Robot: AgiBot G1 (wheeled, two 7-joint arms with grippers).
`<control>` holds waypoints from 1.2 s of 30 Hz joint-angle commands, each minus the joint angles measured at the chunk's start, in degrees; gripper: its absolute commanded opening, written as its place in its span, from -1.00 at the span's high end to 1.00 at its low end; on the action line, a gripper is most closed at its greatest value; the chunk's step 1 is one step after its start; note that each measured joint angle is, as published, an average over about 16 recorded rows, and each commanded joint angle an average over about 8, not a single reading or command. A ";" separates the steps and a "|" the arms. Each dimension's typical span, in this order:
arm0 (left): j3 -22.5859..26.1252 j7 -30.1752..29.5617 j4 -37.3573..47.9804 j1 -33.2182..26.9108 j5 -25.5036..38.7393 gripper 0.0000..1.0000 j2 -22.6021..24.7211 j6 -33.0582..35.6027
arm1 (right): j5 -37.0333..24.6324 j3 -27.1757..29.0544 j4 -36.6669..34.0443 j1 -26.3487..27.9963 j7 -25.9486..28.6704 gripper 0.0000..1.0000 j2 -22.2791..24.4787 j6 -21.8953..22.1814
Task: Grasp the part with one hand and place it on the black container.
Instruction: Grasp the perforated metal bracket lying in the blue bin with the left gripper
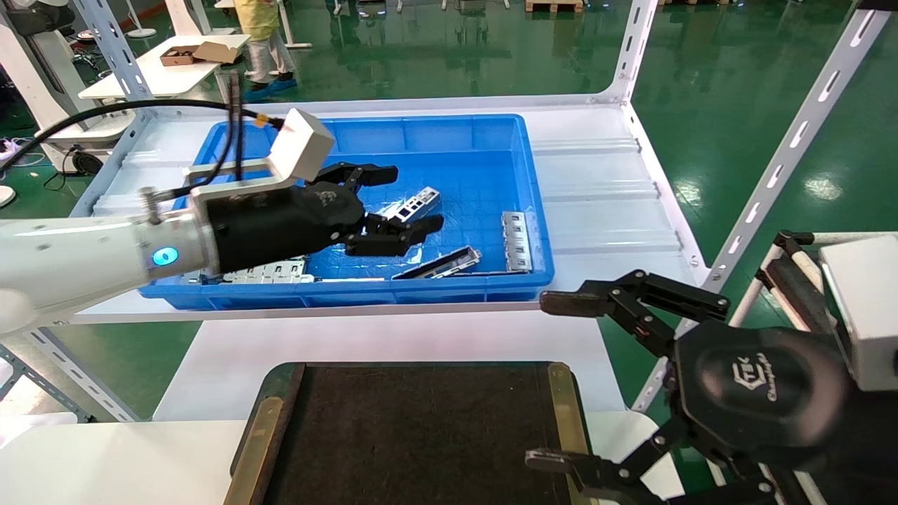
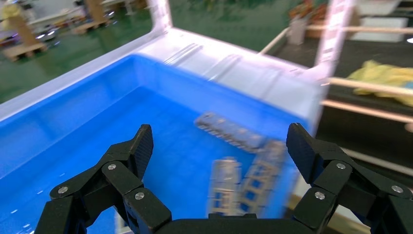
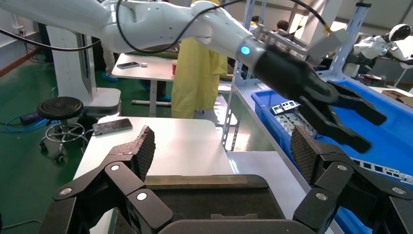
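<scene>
The part (image 1: 415, 204), a slim silver bar with cut-out windows, lies on the floor of the blue bin (image 1: 463, 140). My left gripper (image 1: 409, 202) on the white arm is open over the bin, its fingers either side of the part in the head view and holding nothing. In the left wrist view my left gripper (image 2: 221, 146) is open, with blurred metal pieces (image 2: 229, 129) below it. The black container (image 1: 414, 435) sits at the table's front and shows in the right wrist view (image 3: 204, 195). My right gripper (image 1: 554, 382) is open and empty beside the container's right rail.
The bin holds another windowed bar (image 1: 517, 242) at its right, a dark long channel (image 1: 438, 263) and flat grey plates (image 1: 270, 272) along its front wall. White slotted rack posts (image 1: 786, 154) stand to the right. A person in yellow (image 3: 197, 63) stands behind.
</scene>
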 commanded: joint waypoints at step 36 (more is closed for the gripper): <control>0.65 16.85 35.75 -8.09 2.35 1.00 16.59 -18.09 | 0.02 -0.03 0.00 0.01 -0.02 1.00 0.01 0.01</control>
